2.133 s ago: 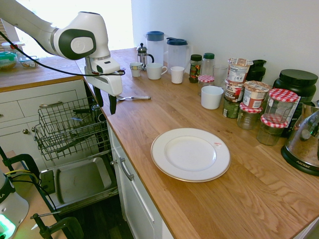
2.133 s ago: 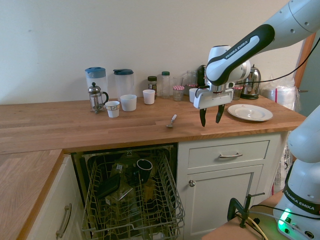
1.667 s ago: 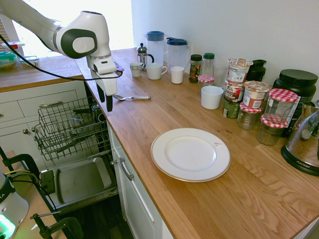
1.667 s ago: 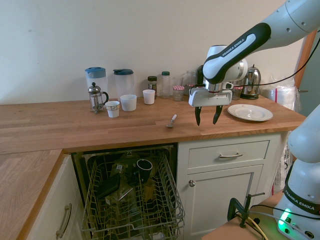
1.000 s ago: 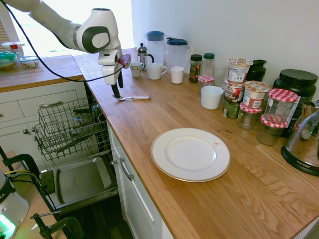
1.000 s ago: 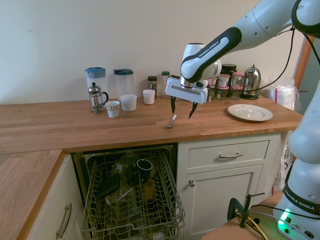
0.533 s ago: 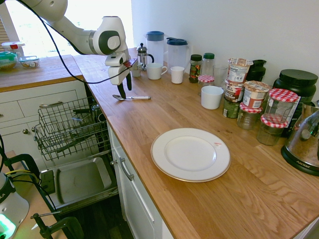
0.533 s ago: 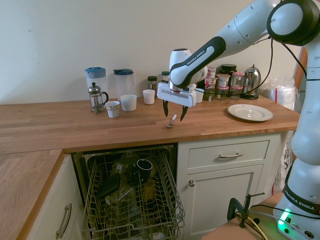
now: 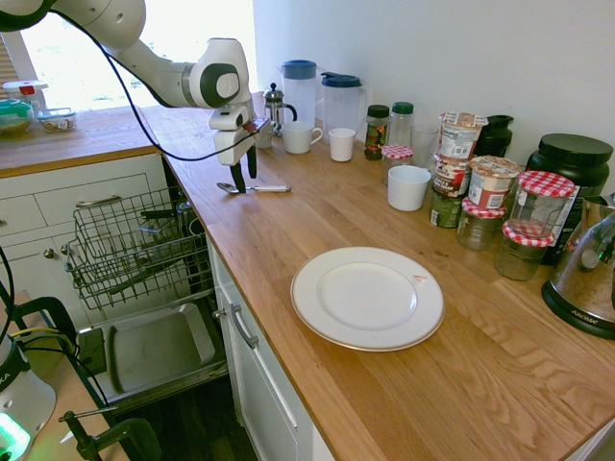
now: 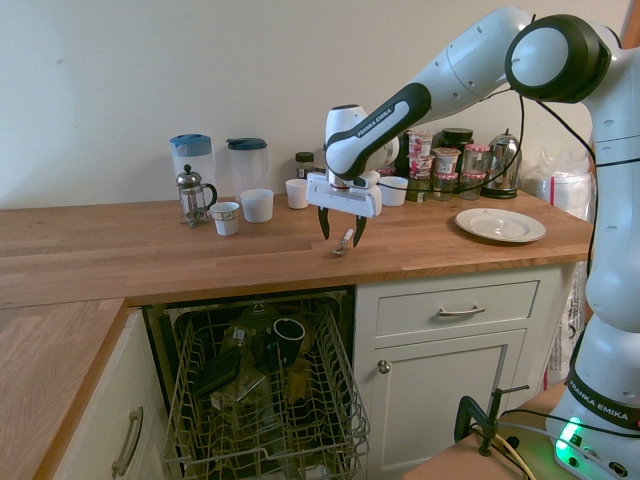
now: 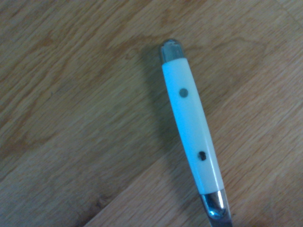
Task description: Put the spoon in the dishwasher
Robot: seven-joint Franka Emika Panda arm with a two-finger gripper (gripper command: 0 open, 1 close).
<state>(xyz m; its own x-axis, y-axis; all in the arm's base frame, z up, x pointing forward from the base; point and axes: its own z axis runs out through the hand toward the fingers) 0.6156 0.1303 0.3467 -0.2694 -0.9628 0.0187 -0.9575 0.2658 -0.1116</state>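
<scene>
Wooden counter (image 11: 94, 94), two handle rivets (image 11: 183, 93), wrist view only

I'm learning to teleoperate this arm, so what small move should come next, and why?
Probably lower the open black fingers straight down, then close: they hover on either side of the white-handled metal spoon, which lies on the wooden counter, not yet gripped.
</scene>
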